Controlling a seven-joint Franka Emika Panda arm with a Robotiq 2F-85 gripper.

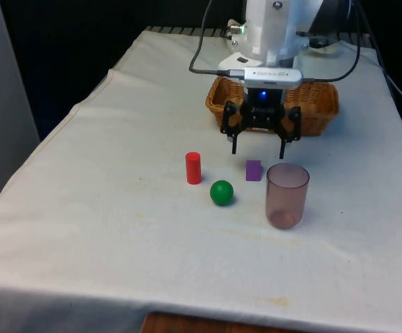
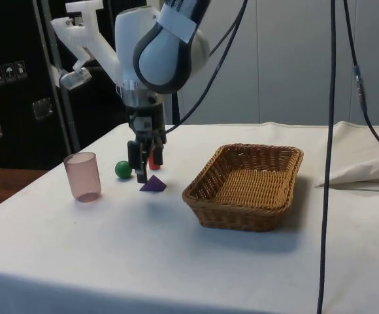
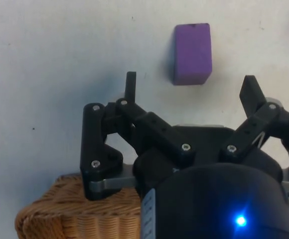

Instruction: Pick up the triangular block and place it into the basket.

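The purple triangular block (image 1: 254, 170) lies on the white cloth, also visible in the side view (image 2: 153, 185) and the wrist view (image 3: 192, 54). My gripper (image 1: 258, 150) hovers open just above the cloth, a little behind the block on the basket's side, with nothing between its fingers (image 3: 130, 87). In the side view the gripper (image 2: 145, 171) hangs close over the block. The wicker basket (image 1: 320, 111) stands behind the gripper, seen from the side (image 2: 248, 185) with nothing inside it.
A red cylinder (image 1: 193, 168) stands to the front view's left of the block. A green ball (image 1: 222, 192) rests near it. A translucent pink cup (image 1: 286, 195) stands upright just in front of the block, close to the gripper's path.
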